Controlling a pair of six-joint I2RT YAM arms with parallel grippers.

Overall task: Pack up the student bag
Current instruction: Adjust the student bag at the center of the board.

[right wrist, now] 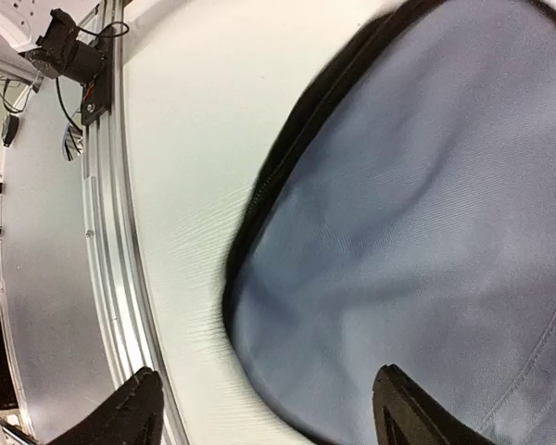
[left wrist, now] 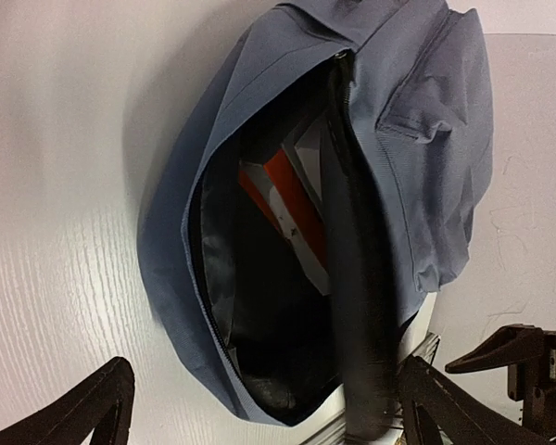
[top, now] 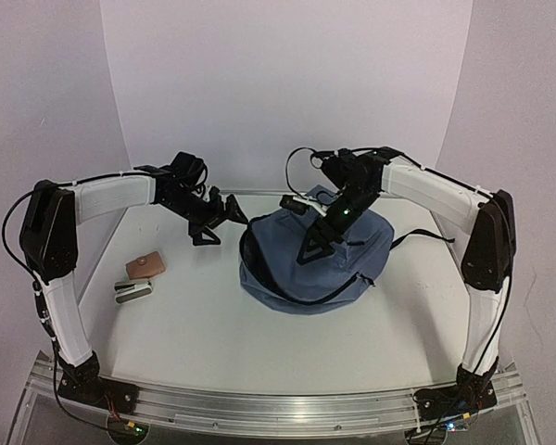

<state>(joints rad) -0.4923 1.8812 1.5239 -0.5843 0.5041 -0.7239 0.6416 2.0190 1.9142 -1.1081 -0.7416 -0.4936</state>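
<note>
Left gripper (top: pixel 224 215) stands released: both fingers are spread wide and nothing sits between them. It hangs at the far-left side of the student bag (top: pixel 306 269), level with the bag's mouth; contact with the fabric cannot be confirmed from the overhead view. In the left wrist view, the left gripper (left wrist: pixel 259 422) looks straight into the open student bag (left wrist: pixel 426 139).

Right gripper (top: pixel 312 246) is positioned over the top of the bag, tilted downward. In the right wrist view, the right gripper (right wrist: pixel 269 417) shows its fingers well apart, with slate-blue fabric of the student bag (right wrist: pixel 426 232) beneath them and nothing clamped.

Location of the task item:
- The student bag lies on the table (top: pixel 195 324), right of centre and toward the far side.
- Its zipper (right wrist: pixel 278 158) is undone, and the mouth gapes along the left and near edges.
- The lining (left wrist: pixel 213 269) appears dark (the interior is in shadow).
- An orange-and-white flat item (left wrist: pixel 287 204) rests tilted inside the bag.
- A black strap (top: pixel 426 236) trails from the bag's right side across the table.

Other items: a small brown item (top: pixel 145 267) and a pale item (top: pixel 132 291) lie close together at the table's left side, well apart from the bag.
</note>
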